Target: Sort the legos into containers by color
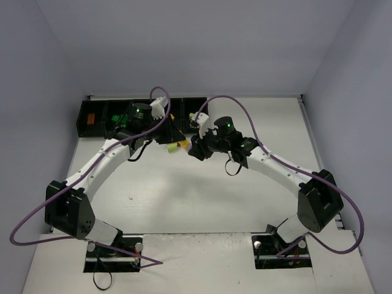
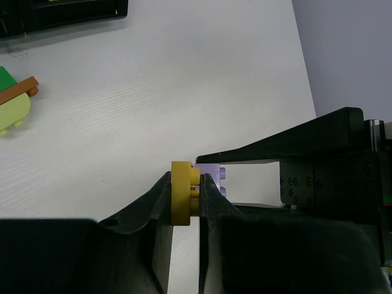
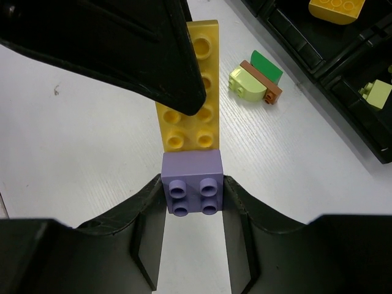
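Nearest the arm bases, over the bare white table [image 3: 67,159], the two arms meet on one joined piece. The right gripper [image 3: 192,191] is pinched on a lilac brick [image 3: 192,166], one finger on each side of it and only the tips engaged. The left gripper [image 2: 185,181] is clamped on the broad faces of a long yellow brick [image 3: 197,131] that is stuck end-on to the lilac one. The likely step is to pull the two colours apart, and that is where it could fail. Both holds are shallow, so a straight tug against tight studs could slide one brick out of its fingers, and the pair would then swing or drop together. A sudden release could also fling a brick. A little farther out and to the left lies a loose cluster [image 3: 256,82] of lime, green and brown pieces, which a falling brick could scatter. Farthest, the containers [image 2: 116,7] line the back edge, some with bricks inside; a dropped brick could bounce into the wrong bin.
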You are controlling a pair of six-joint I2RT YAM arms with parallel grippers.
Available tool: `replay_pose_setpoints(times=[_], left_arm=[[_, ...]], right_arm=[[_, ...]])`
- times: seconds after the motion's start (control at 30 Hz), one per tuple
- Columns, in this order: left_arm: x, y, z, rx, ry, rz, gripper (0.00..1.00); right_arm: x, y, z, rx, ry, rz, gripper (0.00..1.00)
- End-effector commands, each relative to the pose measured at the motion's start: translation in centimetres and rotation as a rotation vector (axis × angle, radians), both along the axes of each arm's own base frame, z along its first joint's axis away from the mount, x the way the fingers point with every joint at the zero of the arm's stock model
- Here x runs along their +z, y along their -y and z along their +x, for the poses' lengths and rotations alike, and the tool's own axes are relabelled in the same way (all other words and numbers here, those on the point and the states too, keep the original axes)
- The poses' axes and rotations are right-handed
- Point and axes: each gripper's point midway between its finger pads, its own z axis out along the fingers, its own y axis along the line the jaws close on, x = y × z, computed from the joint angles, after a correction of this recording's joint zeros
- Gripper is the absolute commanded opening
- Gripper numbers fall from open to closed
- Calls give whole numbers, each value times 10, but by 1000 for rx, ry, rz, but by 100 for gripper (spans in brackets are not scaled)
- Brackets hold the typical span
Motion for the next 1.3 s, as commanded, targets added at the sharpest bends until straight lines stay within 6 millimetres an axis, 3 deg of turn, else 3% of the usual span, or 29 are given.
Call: replay_pose_setpoints(times=[0.0, 0.07, 0.23, 0.37, 0.5, 0.63, 0.67, 0.73, 0.8, 0.83, 0.87, 0.97, 1.07, 1.2, 1.27], left_arm=[[25, -4, 8, 20, 120, 13, 0], [11, -10, 10, 34, 119, 71, 0], [-19, -35, 21, 117, 106, 237, 0], [-30, -47, 25, 151, 112, 303, 0], [-28, -45, 34, 163, 128, 299, 0], [-13, -46, 64, 213, 202, 316, 0], [0, -48, 78, 244, 237, 316, 0], [-1, -53, 101, 271, 246, 320, 0], [17, -55, 126, 302, 287, 303, 0], [4, -55, 139, 304, 264, 313, 0], [4, -58, 158, 317, 264, 312, 3], [0, -67, 187, 350, 247, 295, 4], [-12, -71, 215, 369, 221, 285, 10], [-27, -66, 239, 351, 209, 294, 29], [-21, -62, 244, 340, 229, 281, 44]], right_arm=[[33, -3, 15, -31, 99, 52, 6], [35, -1, 15, -35, 107, 52, 1], [41, 5, 16, -59, 125, 53, 0], [45, 10, 18, -75, 133, 58, 0], [46, 17, 22, -96, 141, 52, 0], [43, 23, 23, -109, 134, 47, 0], [41, 25, 22, -114, 131, 43, 0], [42, 27, 22, -117, 131, 45, 0], [40, 30, 22, -121, 126, 42, 0], [41, 30, 21, -121, 126, 42, 0], [40, 31, 21, -121, 123, 41, 0], [39, 32, 18, -117, 119, 42, 0], [40, 33, 17, -114, 117, 45, 0], [40, 35, 13, -108, 111, 44, 0], [40, 36, 12, -106, 108, 45, 0]])
